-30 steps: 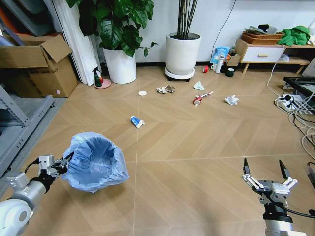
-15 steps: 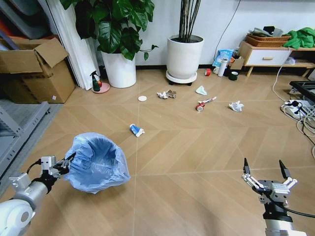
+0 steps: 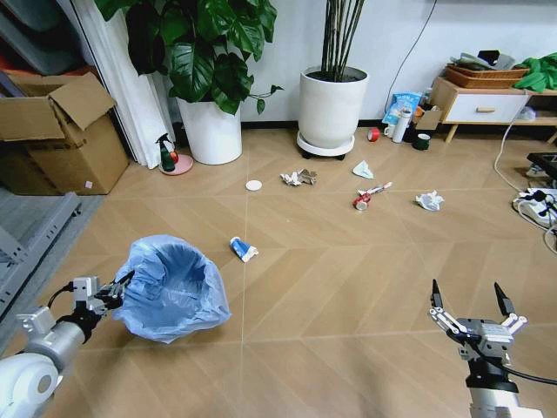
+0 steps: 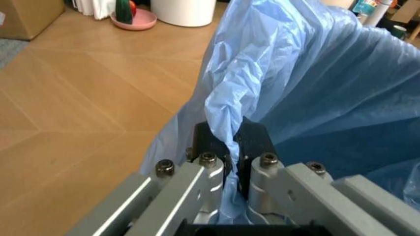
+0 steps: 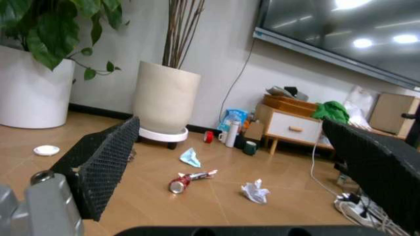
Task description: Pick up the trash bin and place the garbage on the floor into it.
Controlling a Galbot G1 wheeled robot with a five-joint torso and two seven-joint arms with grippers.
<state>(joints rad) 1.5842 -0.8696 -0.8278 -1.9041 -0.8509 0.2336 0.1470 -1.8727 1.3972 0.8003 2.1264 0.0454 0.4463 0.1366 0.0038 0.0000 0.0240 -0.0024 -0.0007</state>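
Note:
The trash bin [image 3: 172, 289], wrapped in a crinkly light-blue bag [image 4: 315, 83], hangs at the lower left, just above the floor [image 3: 339, 287]. My left gripper [image 3: 116, 290] is shut on the bag's rim, and its dark fingers [image 4: 253, 142] pinch a fold of plastic. My right gripper [image 3: 468, 301] stands open over bare floor at the lower right, its pads [image 5: 98, 162] spread wide. Garbage lies ahead: a blue-white wrapper [image 3: 243, 249], a white disc [image 3: 253, 185], a crumpled wad [image 3: 297, 178], a crushed red-white can [image 3: 365, 197] and a white paper wad [image 3: 429, 201].
Two big white plant pots [image 3: 210, 131] [image 3: 332, 109] stand at the far wall. A cardboard box [image 3: 57, 135] and a grey rack [image 3: 22, 248] are on the left. A low cabinet [image 3: 483, 104] with bottles, and cables [image 3: 541, 205], are on the right.
The whole view has shifted: the litter and pots now sit lower and a little rightward, so the camera has moved closer. Both grippers hold the same pose, the left still clamped on the bin.

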